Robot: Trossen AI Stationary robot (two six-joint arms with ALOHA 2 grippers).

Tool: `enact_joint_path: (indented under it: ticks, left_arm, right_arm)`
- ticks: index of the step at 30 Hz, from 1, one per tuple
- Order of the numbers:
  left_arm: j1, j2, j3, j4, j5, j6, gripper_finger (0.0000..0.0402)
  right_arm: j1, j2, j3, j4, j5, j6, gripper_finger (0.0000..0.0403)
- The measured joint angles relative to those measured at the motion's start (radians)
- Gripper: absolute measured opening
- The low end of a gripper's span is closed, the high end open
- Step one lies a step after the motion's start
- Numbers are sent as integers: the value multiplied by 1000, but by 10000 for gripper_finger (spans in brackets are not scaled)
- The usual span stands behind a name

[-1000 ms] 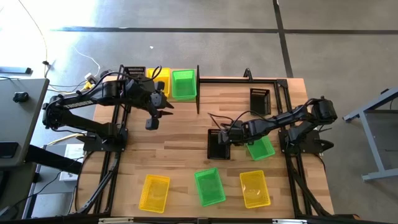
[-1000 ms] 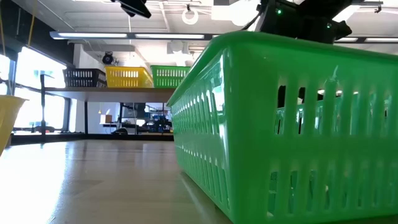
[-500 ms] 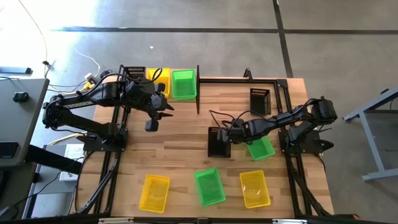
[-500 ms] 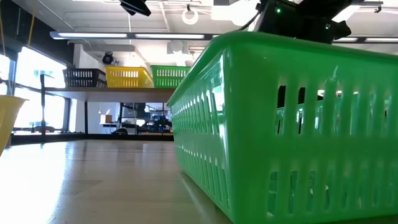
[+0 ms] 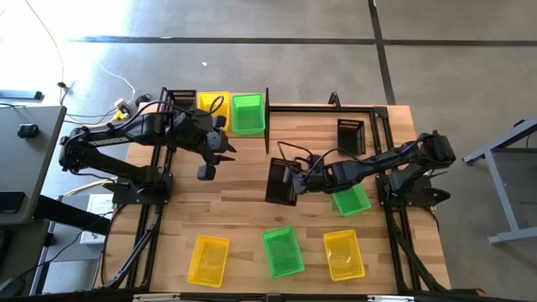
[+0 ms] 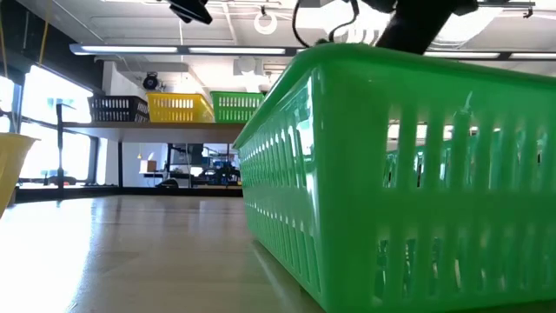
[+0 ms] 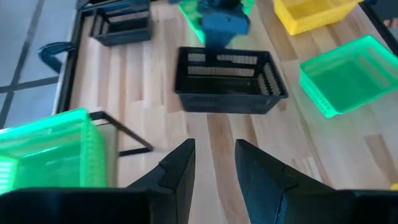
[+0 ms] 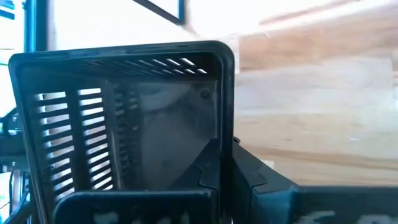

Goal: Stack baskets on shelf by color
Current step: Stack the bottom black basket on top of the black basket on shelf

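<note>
Glossy slotted plastic green basket (image 6: pixel 408 174); smooth wood tabletop (image 5: pixel 243 201).

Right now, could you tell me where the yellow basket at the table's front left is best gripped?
Grip one long side wall of the yellow basket at its rim, coming straight down: it lies open side up, apart from the other baskets. The left claw hangs open near the shelf.
</note>
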Motion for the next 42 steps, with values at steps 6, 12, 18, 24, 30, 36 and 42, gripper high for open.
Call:
enact_joint_path:
  ticks: [6,12,18,24,30,36,42]
  left_arm:
    - [-62,38,0,4,-19,17,103]
    - [-126,75,0,7,-46,-25,103]
    - [-225,124,0,18,-80,-75,103]
    - [-339,171,0,43,-219,-136,103]
    - [-436,224,-1,110,-286,-150,103]
    - [-497,295,-1,125,-378,-150,103]
    - [-522,372,-1,159,-470,-131,103]
  right_arm:
    - [15,0,55,-80,1,-25,0]
    - [15,0,57,-15,1,-21,0]
    - [15,0,57,25,51,-21,0]
    - [14,18,58,52,13,-18,0]
    - [20,40,59,82,1,-21,0]
    - [20,58,58,92,2,-21,0]
    - [20,73,58,204,13,-21,0]
